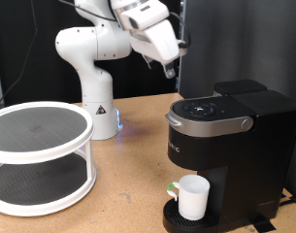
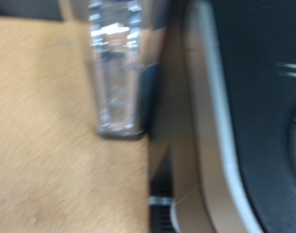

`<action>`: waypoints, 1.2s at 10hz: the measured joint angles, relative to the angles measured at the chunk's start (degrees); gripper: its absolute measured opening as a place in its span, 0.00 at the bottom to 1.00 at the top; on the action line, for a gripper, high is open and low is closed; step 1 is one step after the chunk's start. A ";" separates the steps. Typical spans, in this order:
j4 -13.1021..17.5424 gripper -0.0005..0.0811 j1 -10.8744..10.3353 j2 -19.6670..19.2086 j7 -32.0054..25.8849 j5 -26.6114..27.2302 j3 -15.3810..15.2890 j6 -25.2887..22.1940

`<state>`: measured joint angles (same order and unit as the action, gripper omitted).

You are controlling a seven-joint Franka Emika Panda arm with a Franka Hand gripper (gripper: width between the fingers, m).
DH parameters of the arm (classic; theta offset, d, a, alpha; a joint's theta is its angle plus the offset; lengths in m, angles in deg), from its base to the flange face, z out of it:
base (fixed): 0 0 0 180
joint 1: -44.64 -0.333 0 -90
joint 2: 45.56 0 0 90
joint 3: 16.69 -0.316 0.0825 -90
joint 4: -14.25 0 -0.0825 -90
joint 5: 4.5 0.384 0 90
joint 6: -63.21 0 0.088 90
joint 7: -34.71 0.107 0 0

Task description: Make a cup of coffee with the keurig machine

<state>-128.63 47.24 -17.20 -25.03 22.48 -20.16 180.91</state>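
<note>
The keurig machine (image 1: 228,136) stands at the exterior view's right, matte black, with its silver-grey lid handle (image 1: 213,122) down. On its round drip tray (image 1: 177,219), under the spout, sits the white cup (image 1: 193,197). My gripper (image 1: 171,70) hangs in the air above and slightly left of the machine's top, tilted down toward it and touching nothing. The wrist view is blurred. It shows one pale finger (image 2: 116,68) over the wooden table (image 2: 41,126), with the machine's dark curved edge (image 2: 249,107) beside it. Nothing shows between the fingers.
A white two-tier round rack (image 1: 39,155) with dark mesh shelves stands at the exterior view's left. The white arm base (image 1: 99,97) rises behind the table's middle. Dark curtains close off the back.
</note>
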 joint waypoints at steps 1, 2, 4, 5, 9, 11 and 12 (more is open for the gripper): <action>2.16 0.99 -0.12 -0.43 -0.02 -2.94 -0.94 -2.88; 4.66 0.99 -0.17 -1.31 -0.05 -5.05 -1.86 -5.42; 9.90 0.99 -0.30 -4.19 -0.05 -7.08 -3.11 -9.13; 12.17 0.99 -0.31 -5.82 0.01 -7.45 -3.56 -9.85; 18.32 0.99 -0.26 -11.29 4.68 -7.93 -4.93 -8.24; 20.74 0.99 -0.26 -13.60 6.78 -8.92 -5.52 -7.74; 21.82 0.99 -0.25 -14.79 8.07 -9.58 -5.83 -7.15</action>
<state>-106.81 46.99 -31.99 -16.96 12.90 -25.99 173.76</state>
